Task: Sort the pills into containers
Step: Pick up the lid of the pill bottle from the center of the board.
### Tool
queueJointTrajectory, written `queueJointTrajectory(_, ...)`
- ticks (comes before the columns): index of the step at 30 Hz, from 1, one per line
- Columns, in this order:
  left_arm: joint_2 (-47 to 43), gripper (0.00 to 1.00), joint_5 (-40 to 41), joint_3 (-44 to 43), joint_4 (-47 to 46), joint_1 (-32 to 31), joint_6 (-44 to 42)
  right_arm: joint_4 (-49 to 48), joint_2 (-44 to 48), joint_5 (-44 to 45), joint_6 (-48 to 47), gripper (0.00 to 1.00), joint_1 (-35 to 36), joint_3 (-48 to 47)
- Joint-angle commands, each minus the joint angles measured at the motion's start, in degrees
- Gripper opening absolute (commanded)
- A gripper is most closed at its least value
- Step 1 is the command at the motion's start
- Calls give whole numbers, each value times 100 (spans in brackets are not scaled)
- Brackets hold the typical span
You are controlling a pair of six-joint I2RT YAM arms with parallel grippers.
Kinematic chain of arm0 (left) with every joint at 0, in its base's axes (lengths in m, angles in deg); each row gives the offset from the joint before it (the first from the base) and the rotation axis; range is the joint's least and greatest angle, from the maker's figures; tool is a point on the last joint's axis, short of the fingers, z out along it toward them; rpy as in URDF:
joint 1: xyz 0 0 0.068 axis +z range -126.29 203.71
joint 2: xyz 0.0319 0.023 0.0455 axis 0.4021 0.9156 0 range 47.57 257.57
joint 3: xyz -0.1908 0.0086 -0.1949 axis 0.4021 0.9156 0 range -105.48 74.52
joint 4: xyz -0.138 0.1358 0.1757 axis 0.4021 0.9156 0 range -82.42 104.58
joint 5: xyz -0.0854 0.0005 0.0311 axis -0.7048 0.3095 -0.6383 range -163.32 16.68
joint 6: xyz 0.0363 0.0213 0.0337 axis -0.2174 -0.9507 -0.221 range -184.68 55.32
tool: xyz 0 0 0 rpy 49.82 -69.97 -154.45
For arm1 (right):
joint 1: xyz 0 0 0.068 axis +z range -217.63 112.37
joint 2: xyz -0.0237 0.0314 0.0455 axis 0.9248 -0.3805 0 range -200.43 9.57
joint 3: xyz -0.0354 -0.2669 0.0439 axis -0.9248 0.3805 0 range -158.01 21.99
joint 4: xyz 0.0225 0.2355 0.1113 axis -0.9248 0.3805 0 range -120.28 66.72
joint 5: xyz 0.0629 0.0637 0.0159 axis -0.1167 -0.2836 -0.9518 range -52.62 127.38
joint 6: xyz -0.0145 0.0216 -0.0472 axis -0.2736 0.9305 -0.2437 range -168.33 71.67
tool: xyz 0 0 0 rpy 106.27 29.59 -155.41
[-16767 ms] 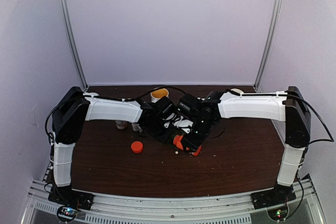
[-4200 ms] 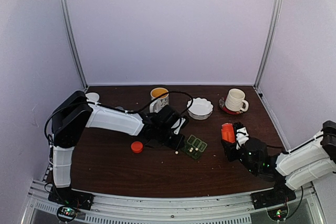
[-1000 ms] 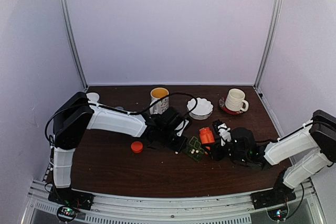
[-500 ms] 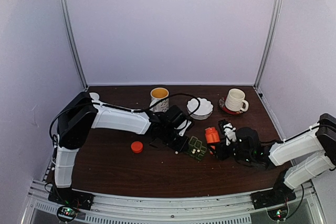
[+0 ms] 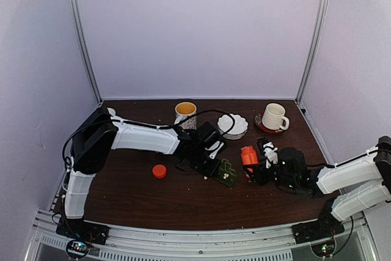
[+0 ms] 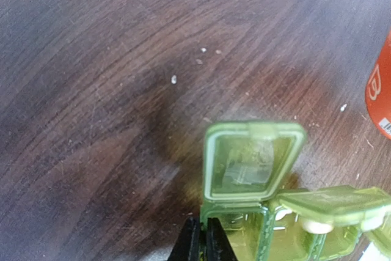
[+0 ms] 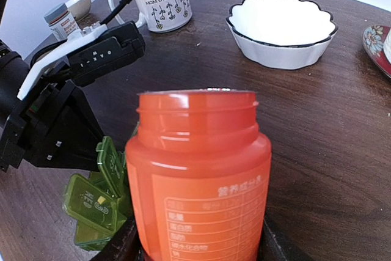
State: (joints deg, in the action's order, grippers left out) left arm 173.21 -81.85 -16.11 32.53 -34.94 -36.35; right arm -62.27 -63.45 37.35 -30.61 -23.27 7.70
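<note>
We see a lab test booth: plain lilac walls [image 5: 195, 35], aluminium posts [image 5: 81, 35], two robot arms [image 5: 143, 139] bolted to a rail [image 5: 201, 237] at the edge of the desk [image 5: 128, 197].

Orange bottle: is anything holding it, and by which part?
Yes. The right gripper holds the orange bottle upright by its lower body, with the jaws on either side. Its open mouth is free.
</note>
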Motion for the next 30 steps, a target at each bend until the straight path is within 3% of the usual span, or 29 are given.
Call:
queueJointTrajectory(1,136,4,54,-210,149,36,-83,30,120,21,-74,0,-41,70)
queueJointTrajectory(8,136,3,-8,-337,267,50,-117,23,108,20,-93,0,-55,76)
queueJointTrajectory(15,135,14,499,-414,509,39,-218,-150,71,21,-62,0,-87,85)
queueJointTrajectory(30,-89,23,742,-331,250,38,-223,-59,428,21,-109,0,-169,141)
